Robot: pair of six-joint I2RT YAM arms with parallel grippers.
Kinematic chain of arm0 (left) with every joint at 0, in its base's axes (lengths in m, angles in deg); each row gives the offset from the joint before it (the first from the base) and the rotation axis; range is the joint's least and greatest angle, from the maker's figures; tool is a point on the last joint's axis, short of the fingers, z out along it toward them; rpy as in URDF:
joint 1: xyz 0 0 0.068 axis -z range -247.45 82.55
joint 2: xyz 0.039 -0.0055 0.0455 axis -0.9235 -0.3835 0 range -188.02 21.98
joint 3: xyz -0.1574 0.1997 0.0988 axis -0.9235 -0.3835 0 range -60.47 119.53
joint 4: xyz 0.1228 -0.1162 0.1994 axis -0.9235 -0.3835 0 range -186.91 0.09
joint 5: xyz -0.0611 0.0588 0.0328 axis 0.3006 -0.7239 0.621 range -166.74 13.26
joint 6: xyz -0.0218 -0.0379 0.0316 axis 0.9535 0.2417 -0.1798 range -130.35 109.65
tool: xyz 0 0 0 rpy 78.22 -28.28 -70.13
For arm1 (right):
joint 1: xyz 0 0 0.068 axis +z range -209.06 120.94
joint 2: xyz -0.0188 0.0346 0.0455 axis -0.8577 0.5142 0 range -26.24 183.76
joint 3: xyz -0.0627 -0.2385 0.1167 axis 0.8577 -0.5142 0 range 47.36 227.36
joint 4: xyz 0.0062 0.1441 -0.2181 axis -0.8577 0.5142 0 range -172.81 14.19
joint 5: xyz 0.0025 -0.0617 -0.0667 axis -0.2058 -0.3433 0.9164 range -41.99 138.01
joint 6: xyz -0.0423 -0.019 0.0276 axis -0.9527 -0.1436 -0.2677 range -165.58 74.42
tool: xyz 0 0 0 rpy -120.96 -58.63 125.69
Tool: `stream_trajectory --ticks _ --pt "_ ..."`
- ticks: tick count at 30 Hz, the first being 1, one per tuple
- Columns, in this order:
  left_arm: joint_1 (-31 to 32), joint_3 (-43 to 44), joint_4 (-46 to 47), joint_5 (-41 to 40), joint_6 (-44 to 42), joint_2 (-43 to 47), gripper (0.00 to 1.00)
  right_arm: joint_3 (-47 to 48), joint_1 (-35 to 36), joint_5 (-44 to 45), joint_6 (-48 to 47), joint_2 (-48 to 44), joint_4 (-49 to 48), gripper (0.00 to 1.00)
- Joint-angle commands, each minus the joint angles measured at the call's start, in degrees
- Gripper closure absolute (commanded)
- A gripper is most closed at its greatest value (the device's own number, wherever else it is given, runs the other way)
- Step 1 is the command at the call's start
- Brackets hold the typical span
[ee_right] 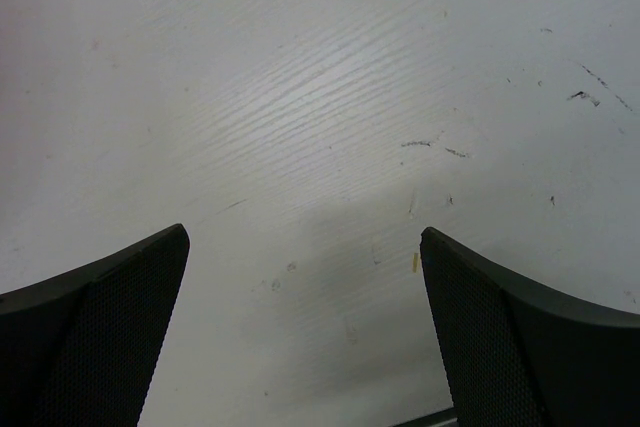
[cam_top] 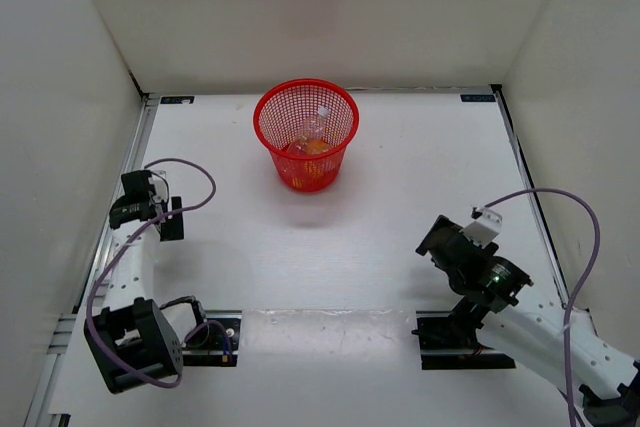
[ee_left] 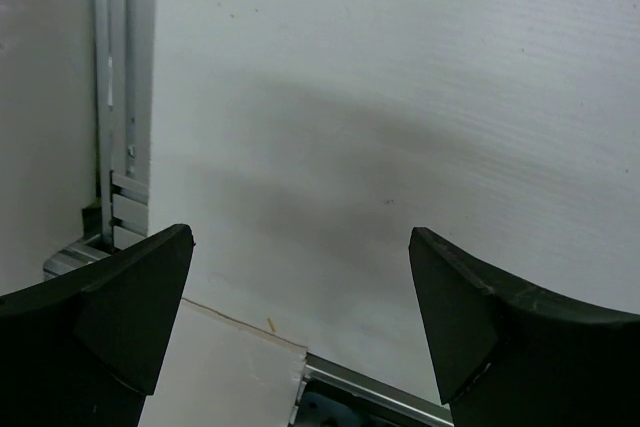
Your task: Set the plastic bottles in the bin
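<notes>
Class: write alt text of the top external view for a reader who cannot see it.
A red mesh bin stands at the far middle of a white table, with bottles inside, one orange. The left end effector and right end effector are open and empty.

The white table (cam_top: 390,217) bears the upright red mesh bin (cam_top: 322,179). Well nearer than the bin lie a left base plate (cam_top: 212,339) and a right base plate (cam_top: 450,332).

Left fingers (ee_left: 100,332), right fingers (ee_right: 90,347) wide apart

Showing left gripper (ee_left: 300,247) spread wide, 2 black fingers (ee_left: 120,312) low over white table (ee_left: 420,67); metal rail (ee_left: 112,97) at table edge, grey shadow (ee_left: 330,147) mid-table.
</notes>
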Motion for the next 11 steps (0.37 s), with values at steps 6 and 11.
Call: stream_trajectory --ticks 6,11 --pt "0.03 0.21 0.23 3.35 1.59 -0.13 0.0 5.89 -0.08 0.06 0.95 8.53 0.32 0.01" --pt "0.03 0.21 0.23 2.21 2.12 -0.75 0.0 7.03 -0.08 0.05 2.27 8.54 -1.87 0.01"
